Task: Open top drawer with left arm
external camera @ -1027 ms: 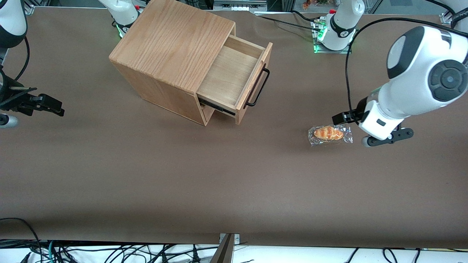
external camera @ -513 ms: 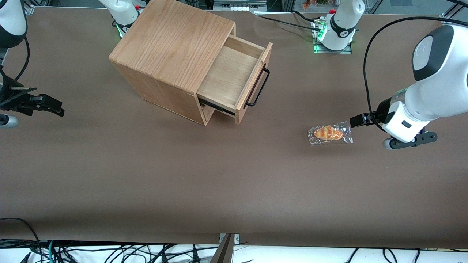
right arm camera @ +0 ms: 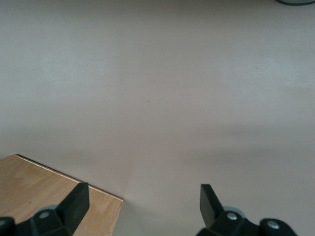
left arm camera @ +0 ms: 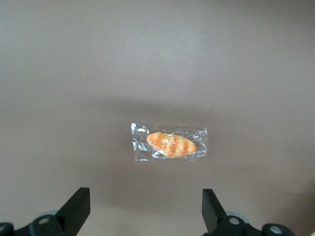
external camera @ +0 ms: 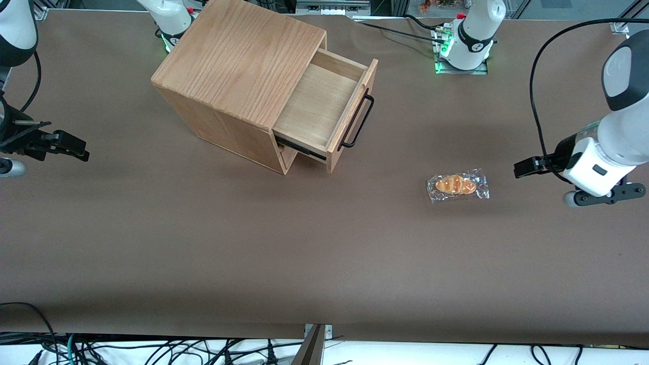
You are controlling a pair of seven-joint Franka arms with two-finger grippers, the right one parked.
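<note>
Top drawer (external camera: 322, 109) is pulled well out of the oak cabinet (external camera: 238, 71), roughly half its depth exposed. Its front panel and black bar handle (external camera: 358, 121) face the working arm's end of the desk (external camera: 253, 243), angled a bit toward the front camera. Slide axis runs along the desk's length; handle's long axis runs across it, parallel to the panel. A black metal runner shows on the drawer's near side. Inside is bare, pale, smooth wood; the cabinet top has strong open grain and square edges.

Left arm (external camera: 621, 121) is white with a dark grey joint cap. Pincer (external camera: 598, 195) hangs above the desk near the working arm's end, well apart from the drawer and touching nothing. In the left wrist view the pincer (left arm camera: 145, 211) is spread wide, with bare desk between the black fingers (left arm camera: 78, 209) and nothing gripped.

The drawer sits well away from the pincer, toward the parked arm's end and farther from the front camera. Between the two, much closer to the pincer, lies a wrapped bread roll (external camera: 456, 185): an orange-brown oval with pale stripes in a crinkled clear plastic wrapper, long axis along the desk's length. Same roll (left arm camera: 171, 144) in the wrist view, lying flat ahead of the fingertips.

Desk surface is matte brown and smooth.
</note>
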